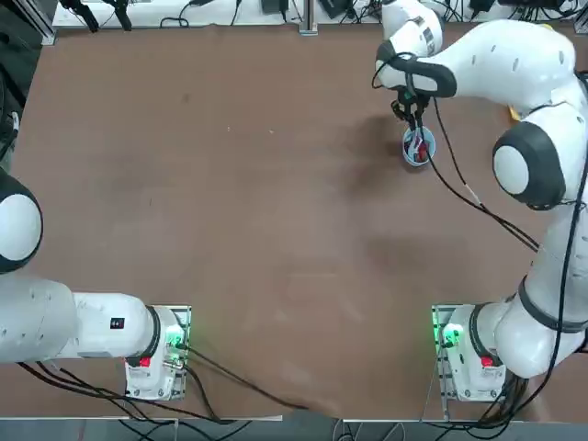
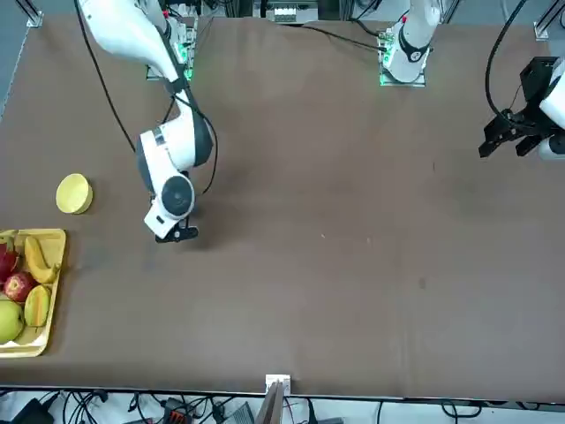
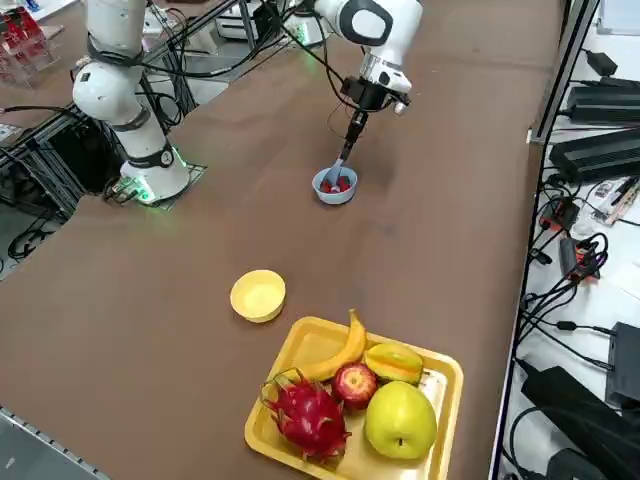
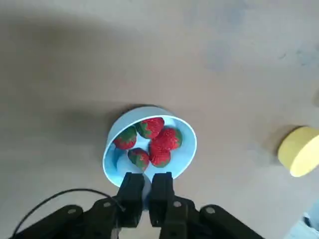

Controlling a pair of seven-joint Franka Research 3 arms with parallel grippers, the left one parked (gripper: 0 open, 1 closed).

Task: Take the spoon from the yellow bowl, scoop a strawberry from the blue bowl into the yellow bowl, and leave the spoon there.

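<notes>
The blue bowl [image 4: 185, 158] holds several red strawberries [image 4: 166, 140] and sits at the far right of the table [image 1: 418, 149]. My right gripper [image 3: 357, 118] hangs just above its rim, shut on the handle of the pale spoon [image 3: 338, 168]. The spoon slants down, with its lower end inside the bowl [image 3: 335, 187] among the berries. In the wrist view the two fingers [image 4: 132, 191] stand close together at the bowl's edge. The yellow bowl [image 3: 258, 296] sits empty a short way off [image 4: 299, 151]. In the front view my wrist [image 2: 172, 190] hides the blue bowl, and the yellow bowl [image 2: 74, 193] stands beside it.
A rectangular yellow tray [image 3: 440, 375] with a banana, an apple, a dragon fruit and other fruit lies near the table's right edge, past the yellow bowl. It also shows in the front view [image 2: 48, 340]. Cables run along the table's edges.
</notes>
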